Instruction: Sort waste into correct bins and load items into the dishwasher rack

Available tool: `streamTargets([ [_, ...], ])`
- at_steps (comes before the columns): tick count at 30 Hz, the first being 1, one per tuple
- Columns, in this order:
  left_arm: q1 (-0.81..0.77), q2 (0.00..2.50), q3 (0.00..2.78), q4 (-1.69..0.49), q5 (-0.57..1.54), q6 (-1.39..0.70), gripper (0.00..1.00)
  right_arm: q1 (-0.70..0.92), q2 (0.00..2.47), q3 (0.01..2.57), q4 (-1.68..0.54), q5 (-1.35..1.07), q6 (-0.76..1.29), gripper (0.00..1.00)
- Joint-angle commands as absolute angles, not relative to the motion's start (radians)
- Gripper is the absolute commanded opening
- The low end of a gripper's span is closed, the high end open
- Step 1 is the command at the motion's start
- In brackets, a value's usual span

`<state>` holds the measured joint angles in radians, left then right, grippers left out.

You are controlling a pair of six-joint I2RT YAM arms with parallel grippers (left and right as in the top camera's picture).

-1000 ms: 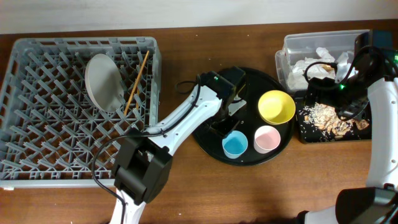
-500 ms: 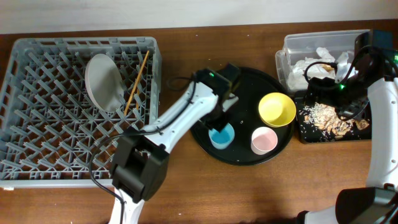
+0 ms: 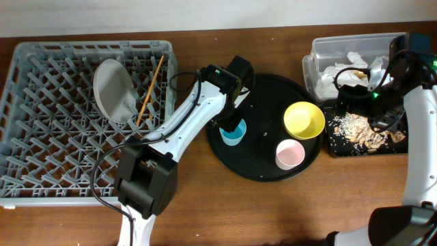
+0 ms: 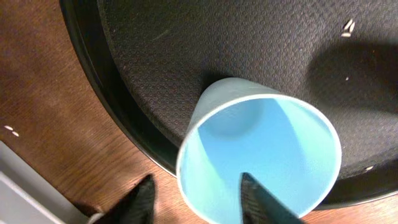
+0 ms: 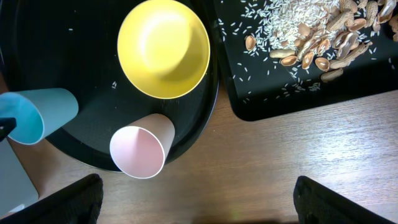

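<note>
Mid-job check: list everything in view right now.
rack: 1, grey, table's left side
plate: 1, pale, upright in rack
chopsticks: 1 pair, wooden, in rack beside plate
round tray: 1, black, centre
blue cup: 1, light blue, upright, round tray's left edge
bowl: 1, yellow, on round tray
pink cup: 1, pink, on round tray
tub: 1, clear, far right, holding white tissue
flat tray: 1, black, beside tub, holding beige scraps
left fingers: 2, black, astride blue cup's wall
right fingers: 2, black, spread, empty

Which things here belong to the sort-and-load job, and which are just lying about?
Job: light-blue cup, pink cup, yellow bowl, plate, chopsticks, rack, clear tub, black rectangular tray, tissue, food scraps.
Lying about: round black tray (just carries the cups and bowl).
</note>
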<state>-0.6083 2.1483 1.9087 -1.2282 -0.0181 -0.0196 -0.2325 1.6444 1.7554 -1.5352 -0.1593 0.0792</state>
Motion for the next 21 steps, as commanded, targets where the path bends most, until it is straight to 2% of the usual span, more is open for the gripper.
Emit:
streamTargets([
  [1,-0.605,2.131,1.917,-1.216,-0.039,-0.015,0.47,-0.226,1.636,1.750,-1.527,-0.254,0.083,0.99],
  [4,-0.534,2.120,2.039,-1.325,-0.062,-0.038,0.52,-0.119,1.639,1.750,-1.456,-0.335,0.092,0.99],
  [8,-0.314,2.081,2.347,-1.517,0.006,-0.109,0.57,0.159,1.715,1.750,-1.315,-0.292,0.244,0.89],
  [12,-0.212,2.062,2.390,-1.532,0.074,-0.109,0.57,0.344,1.883,1.750,-1.273,-0.175,0.337,0.79],
  [16,-0.202,2.062,2.390,-1.540,0.075,-0.109,0.57,0.406,2.043,1.750,-1.213,-0.172,0.353,0.62],
  [17,-0.202,2.062,2.390,-1.540,0.075,-0.109,0.57,0.413,2.087,1.750,-1.184,-0.172,0.354,0.52],
  [19,-0.202,2.062,2.390,-1.543,0.075,-0.109,0.57,0.408,2.107,1.750,-1.157,-0.168,0.357,0.43],
  [21,-0.202,2.062,2.390,-1.543,0.075,-0.109,0.57,0.398,2.108,1.750,-1.137,-0.159,0.357,0.28],
])
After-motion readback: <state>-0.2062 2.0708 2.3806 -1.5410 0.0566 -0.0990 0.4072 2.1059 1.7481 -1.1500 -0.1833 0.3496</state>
